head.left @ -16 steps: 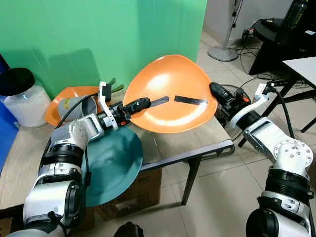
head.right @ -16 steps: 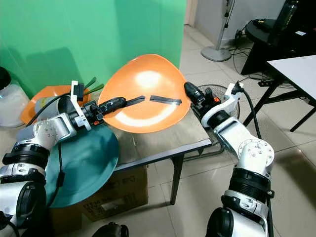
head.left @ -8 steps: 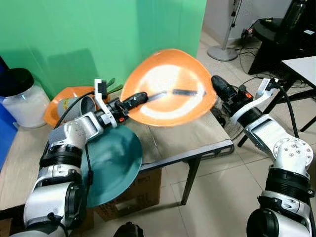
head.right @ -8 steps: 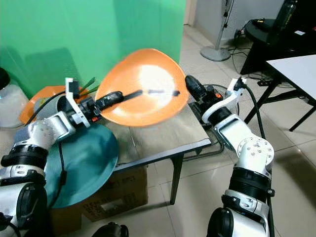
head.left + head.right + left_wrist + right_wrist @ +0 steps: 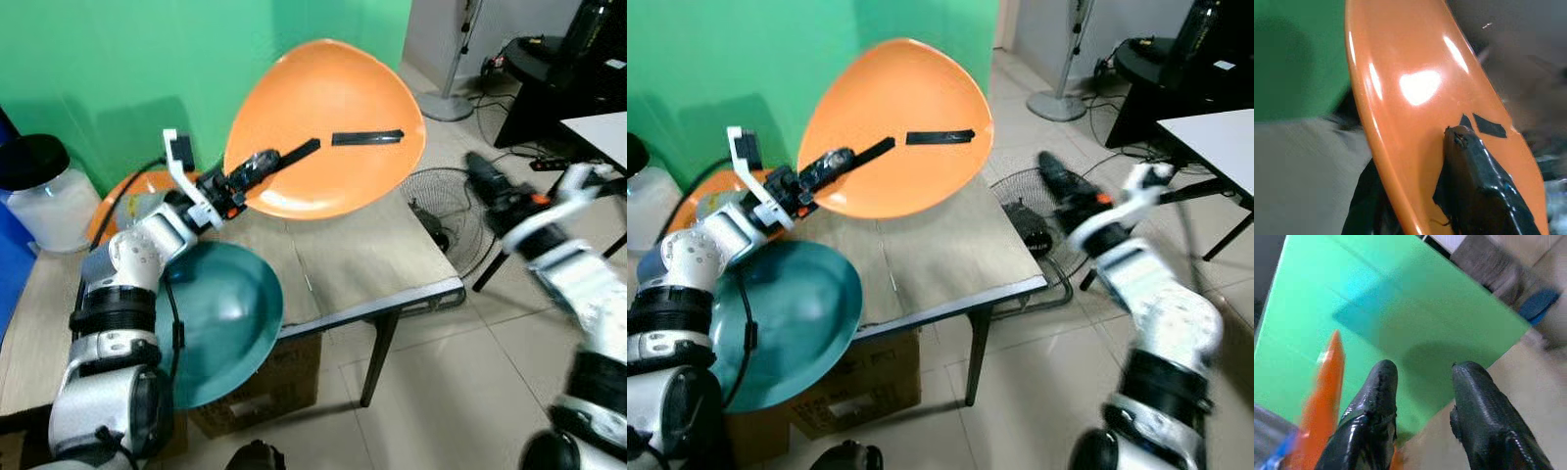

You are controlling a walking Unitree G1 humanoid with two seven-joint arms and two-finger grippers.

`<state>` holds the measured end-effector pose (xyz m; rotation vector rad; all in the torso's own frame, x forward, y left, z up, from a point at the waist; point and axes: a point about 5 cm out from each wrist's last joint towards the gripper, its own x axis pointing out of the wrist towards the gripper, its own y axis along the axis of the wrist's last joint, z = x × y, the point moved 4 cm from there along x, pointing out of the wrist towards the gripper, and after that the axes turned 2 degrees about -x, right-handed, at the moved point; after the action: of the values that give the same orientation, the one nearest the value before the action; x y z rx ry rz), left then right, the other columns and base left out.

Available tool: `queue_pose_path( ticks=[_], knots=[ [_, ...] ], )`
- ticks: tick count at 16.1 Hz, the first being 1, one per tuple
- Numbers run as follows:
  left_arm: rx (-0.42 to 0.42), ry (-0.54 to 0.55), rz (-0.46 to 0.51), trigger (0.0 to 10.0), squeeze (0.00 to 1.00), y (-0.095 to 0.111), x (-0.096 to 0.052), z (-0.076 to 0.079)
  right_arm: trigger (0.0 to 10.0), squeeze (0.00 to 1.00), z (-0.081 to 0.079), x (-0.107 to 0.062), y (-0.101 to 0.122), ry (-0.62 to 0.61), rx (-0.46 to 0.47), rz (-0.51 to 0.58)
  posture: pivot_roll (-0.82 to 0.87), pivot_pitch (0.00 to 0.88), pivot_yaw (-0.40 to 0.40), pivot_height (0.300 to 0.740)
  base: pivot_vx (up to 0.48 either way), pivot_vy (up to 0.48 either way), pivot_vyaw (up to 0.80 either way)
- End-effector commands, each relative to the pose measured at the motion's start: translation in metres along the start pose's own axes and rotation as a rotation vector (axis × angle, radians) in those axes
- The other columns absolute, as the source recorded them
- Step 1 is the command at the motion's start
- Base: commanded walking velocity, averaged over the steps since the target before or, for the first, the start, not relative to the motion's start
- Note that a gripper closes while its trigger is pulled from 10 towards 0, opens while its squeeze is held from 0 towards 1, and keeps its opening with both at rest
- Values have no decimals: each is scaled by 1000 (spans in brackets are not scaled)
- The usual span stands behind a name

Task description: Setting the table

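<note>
While the left gripper [image 5: 257, 172] is clamped on the lower rim of a big orange plate [image 5: 328, 122], the plate hangs tilted in the air above the table [image 5: 372, 264], its hollow side facing the camera and the green wall [image 5: 147, 59] behind it. From the left wrist, 1 black finger [image 5: 1476, 171] presses on the inside of the plate and the other sits behind it. 2 strips of black tape [image 5: 367, 137] run across the plate's face. Below the left arm a teal plate [image 5: 220, 318] lies at the table's near edge, and a second orange plate [image 5: 137, 191] sits near the wall beside a jar with a black lid [image 5: 44, 191]. Off to the right of the table, above the floor near a fan [image 5: 441, 211], the right gripper [image 5: 1422, 387] is blurred, with its 2 fingers apart and holding nothing.
</note>
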<state>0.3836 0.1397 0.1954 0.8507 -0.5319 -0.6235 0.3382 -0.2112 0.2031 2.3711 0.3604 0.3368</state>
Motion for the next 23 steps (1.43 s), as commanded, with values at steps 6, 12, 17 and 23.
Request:
queue_pose_path(
  ticks=[6,12,17,23],
  knots=[
    [456,151,174,10000,0,8,22,53,10000,0,-47,-20,3,-206,-714,35,46,0,72,740,0,0,0],
    [803,271,106,10000,0,-40,-2,72,10000,0,-45,-46,-57,-342,-890,-11,34,0,90,740,0,0,0],
    [836,301,91,10000,0,-47,-8,78,10000,0,-35,-52,-54,-459,-962,20,41,0,86,740,0,0,-640],
    [805,368,88,10000,0,-47,-14,68,10000,0,-28,-57,-56,-507,-1003,-16,36,0,90,740,0,0,-800]
  ],
)
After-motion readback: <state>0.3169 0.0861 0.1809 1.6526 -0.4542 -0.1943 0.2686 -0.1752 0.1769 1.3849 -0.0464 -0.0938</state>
